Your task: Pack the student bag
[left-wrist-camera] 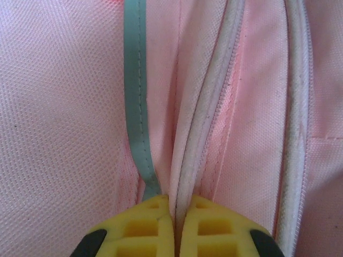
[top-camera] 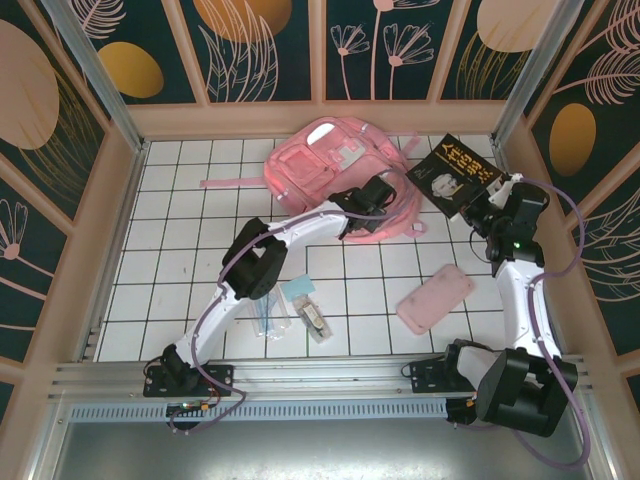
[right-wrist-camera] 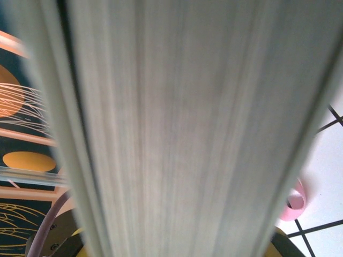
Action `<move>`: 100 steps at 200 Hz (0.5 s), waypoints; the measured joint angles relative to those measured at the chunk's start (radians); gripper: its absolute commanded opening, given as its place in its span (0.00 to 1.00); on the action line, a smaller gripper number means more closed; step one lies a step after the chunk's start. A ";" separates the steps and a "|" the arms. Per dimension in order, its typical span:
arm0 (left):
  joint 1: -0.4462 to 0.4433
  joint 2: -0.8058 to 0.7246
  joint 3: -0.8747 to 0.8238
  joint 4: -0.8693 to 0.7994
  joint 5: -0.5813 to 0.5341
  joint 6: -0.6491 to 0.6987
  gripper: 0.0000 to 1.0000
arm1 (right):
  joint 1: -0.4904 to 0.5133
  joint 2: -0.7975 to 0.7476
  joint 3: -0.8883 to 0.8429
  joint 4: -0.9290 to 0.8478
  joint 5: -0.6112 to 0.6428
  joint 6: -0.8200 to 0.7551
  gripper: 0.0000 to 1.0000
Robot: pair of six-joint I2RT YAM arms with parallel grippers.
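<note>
The student bag (top-camera: 330, 170), a large pink backpack, lies at the back middle of the tiled table. My left gripper (top-camera: 352, 215) is at its near edge. In the left wrist view the yellow fingertips (left-wrist-camera: 155, 225) are shut on a fold of the bag's pink fabric with white piping (left-wrist-camera: 206, 107), next to a teal strip (left-wrist-camera: 135, 80). My right gripper (top-camera: 490, 212) is shut on the near corner of a black book (top-camera: 455, 175), which it holds tilted to the right of the bag. The book's page edges (right-wrist-camera: 177, 128) stand close before the right wrist camera.
A flat pink pouch (top-camera: 434, 299) lies on the tiles at the right front. Small clear packets and a blue item (top-camera: 298, 308) lie at the front middle. A pink strap (top-camera: 225, 183) trails left of the bag. Walls close in the table on three sides.
</note>
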State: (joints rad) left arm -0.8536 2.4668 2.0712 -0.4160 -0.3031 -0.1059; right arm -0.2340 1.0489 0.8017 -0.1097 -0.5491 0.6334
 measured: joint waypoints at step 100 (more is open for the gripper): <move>0.178 -0.308 -0.081 -0.051 0.347 -0.193 0.00 | 0.000 -0.079 -0.017 -0.061 0.153 -0.041 0.00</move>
State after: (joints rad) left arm -0.6758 2.1586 1.9900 -0.4671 0.0437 -0.2989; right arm -0.2340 0.9695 0.7849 -0.1707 -0.3962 0.5922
